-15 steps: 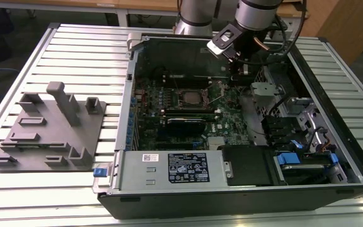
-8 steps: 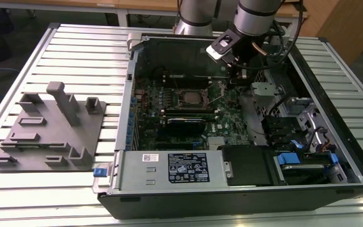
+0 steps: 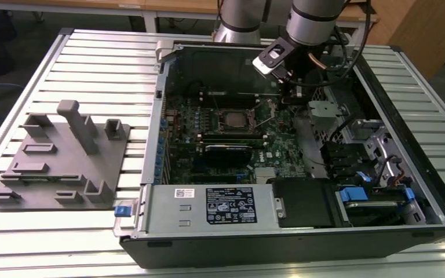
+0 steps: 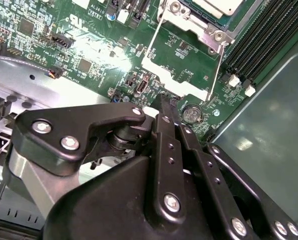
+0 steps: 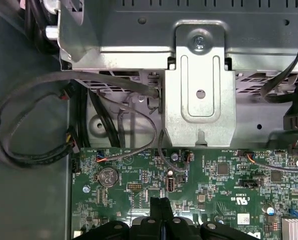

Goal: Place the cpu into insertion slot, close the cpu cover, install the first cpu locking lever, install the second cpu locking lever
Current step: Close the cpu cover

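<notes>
At the exterior view's left, a grey fixture tray lies beside the open case. Mid-board, the cpu rests flat in the insertion slot, silver top upward; being square, it has no long axis. Right of it, the gripper hangs clenched and empty, probably so as to push a locking lever.

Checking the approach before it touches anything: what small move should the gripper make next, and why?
Probably a short shift toward the insertion slot: the gripper, shut with nothing between its fingers, hovers by the coin cell, beside the slot, not over it.
</notes>
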You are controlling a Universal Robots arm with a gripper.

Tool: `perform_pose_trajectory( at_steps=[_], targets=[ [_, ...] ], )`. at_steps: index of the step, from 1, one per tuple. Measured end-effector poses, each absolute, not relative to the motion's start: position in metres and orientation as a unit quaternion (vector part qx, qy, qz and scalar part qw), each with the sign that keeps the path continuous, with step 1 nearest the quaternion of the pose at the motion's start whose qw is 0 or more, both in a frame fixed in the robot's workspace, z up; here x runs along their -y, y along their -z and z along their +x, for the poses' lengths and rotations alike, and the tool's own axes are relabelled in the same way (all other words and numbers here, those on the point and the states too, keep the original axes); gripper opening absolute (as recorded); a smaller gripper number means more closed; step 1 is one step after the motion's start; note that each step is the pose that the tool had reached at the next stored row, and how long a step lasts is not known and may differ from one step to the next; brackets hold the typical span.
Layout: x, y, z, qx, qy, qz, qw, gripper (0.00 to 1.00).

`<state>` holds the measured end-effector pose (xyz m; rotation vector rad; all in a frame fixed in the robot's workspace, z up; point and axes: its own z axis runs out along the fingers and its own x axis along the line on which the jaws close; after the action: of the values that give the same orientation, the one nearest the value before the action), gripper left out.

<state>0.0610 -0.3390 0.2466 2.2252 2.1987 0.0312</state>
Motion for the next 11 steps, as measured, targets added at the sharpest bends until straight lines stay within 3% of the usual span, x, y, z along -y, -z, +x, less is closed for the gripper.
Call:
perform_pose_trajectory(
  at_steps=[11],
  targets=[
    [0.339, -0.2459, 0.0517, -0.703, -0.01, 0.711, 0.007, 0.1]
  ],
)
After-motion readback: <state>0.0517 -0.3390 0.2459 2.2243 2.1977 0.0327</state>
